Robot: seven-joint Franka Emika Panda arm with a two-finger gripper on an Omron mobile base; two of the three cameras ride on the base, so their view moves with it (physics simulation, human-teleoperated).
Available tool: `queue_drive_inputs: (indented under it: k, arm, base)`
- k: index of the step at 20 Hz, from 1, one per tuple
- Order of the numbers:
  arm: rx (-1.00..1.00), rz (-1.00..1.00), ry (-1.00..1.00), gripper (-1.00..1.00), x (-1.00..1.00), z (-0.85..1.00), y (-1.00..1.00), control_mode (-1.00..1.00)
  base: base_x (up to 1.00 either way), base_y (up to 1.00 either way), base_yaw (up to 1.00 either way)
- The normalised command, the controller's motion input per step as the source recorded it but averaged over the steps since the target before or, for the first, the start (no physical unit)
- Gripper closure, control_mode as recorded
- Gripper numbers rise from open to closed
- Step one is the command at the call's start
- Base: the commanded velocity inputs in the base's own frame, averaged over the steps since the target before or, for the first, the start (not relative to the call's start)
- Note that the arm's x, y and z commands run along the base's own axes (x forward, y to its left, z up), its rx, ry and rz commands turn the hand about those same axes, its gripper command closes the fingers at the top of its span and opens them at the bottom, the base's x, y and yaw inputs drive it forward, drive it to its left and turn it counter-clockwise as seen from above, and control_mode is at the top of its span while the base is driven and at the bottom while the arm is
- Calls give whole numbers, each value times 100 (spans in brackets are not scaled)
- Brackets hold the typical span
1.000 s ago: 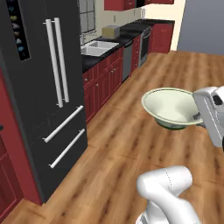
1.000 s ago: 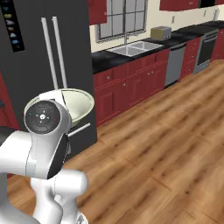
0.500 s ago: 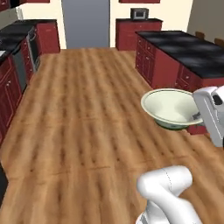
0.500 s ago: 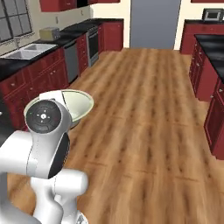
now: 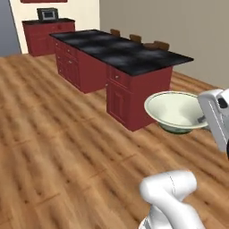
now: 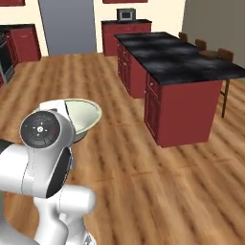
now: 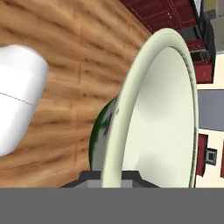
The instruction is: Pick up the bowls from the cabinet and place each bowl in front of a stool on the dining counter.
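Observation:
My gripper is shut on the rim of a cream-white bowl with a green patterned outside, held level above the wooden floor. In the hand view the bowl stands on edge, with the rim pinched between the fingertips at the bottom. The bowl also pokes out from behind my wrist. The dining counter, black-topped with dark red sides, stands ahead. Stools line its far side. The cabinet is out of view.
A low red unit carrying a small dark appliance stands against the back wall. A grey doorway is at the back left. Open wooden floor lies between me and the counter's near end.
The base has turned and the whole picture has swung from the fridge and kitchen run to the island counter. The bowl stays in the grip, in the same place relative to the arm.

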Motion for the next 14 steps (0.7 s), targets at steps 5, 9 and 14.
queue_drive_inputs:
  k: [5, 9, 14]
  arm:
    - [0, 0, 0, 100, 0, 0, 0, 100]
    - [0, 0, 0, 100, 0, 0, 0, 100]
    - [0, 0, 0, 100, 0, 0, 0, 100]
  base:
    - [94, -67, -38]
    - [98, -77, -18]
    - [94, -72, -8]
